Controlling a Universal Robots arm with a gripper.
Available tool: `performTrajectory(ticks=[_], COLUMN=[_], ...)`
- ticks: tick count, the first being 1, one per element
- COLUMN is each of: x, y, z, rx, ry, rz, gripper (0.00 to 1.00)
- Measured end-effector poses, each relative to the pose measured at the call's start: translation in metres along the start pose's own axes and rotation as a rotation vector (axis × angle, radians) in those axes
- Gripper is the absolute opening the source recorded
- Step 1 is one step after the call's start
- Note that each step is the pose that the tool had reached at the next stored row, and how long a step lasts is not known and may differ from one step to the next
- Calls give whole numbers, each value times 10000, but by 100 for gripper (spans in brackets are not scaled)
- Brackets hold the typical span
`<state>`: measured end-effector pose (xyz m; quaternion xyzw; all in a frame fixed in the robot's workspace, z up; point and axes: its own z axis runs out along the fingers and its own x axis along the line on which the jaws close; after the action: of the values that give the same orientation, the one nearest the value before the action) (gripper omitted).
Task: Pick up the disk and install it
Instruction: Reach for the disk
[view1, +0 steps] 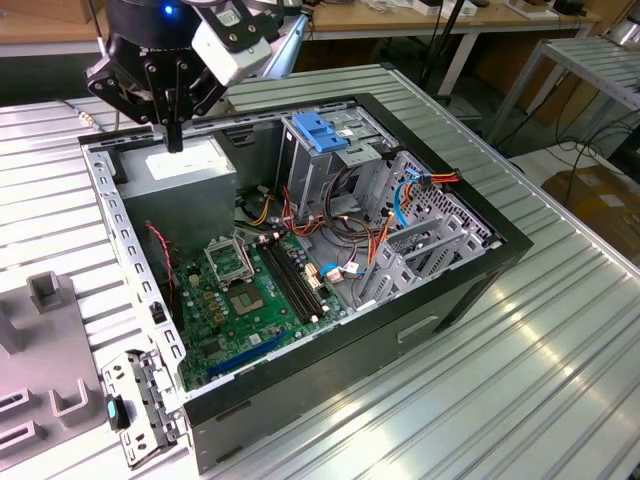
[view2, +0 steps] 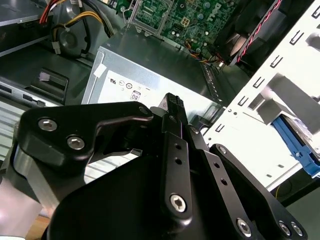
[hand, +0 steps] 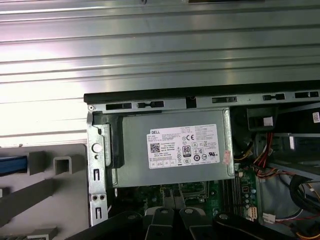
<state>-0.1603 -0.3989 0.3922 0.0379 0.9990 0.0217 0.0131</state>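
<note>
A ribbed metal bench (view1: 560, 330) carries an open computer case (view1: 470, 270). The gripper (view1: 175, 140), its fingers pressed together on nothing, hangs over the grey box (view1: 185, 170) with a white sticker. The disk (hand: 10, 165) seems to lie outside the case on the grey fixture (view1: 45, 350); I see just a blue edge of it in the first wrist view.

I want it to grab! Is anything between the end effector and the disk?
Probably the case's side wall: the end effector hangs over the grey box inside, while the disk shows a blue edge outside, on the grey holder.
</note>
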Motion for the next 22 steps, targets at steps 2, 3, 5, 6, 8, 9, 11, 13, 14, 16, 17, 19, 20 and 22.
performTrajectory(ticks=[2, 3, 5, 6, 8, 9, 11, 13, 14, 16, 17, 19, 20, 22], x=[7, 10, 18, 22, 33, 43, 56, 71, 81, 107, 115, 133, 153, 188], y=[-1, -1, -1, -2, -3, -4, -4, -6, -7, -8, -9, -11, -12, -15], z=[0, 0, 1, 1, 1, 2, 2, 2, 1, 2, 3, 3, 3, 3], rx=[0, 0, 0, 0, 0, 0, 0, 0, 1, 0, 0, 0, 0, 0], ry=[0, 0, 0, 0, 0, 0, 0, 1, 1, 0, 1, 0, 1, 1], rz=[0, 0, 0, 0, 0, 0, 0, 0, 0, 0, 0, 0, 0, 0], gripper=[11, 11, 11, 11, 11, 11, 11, 11, 11, 11, 11, 11, 11, 11])
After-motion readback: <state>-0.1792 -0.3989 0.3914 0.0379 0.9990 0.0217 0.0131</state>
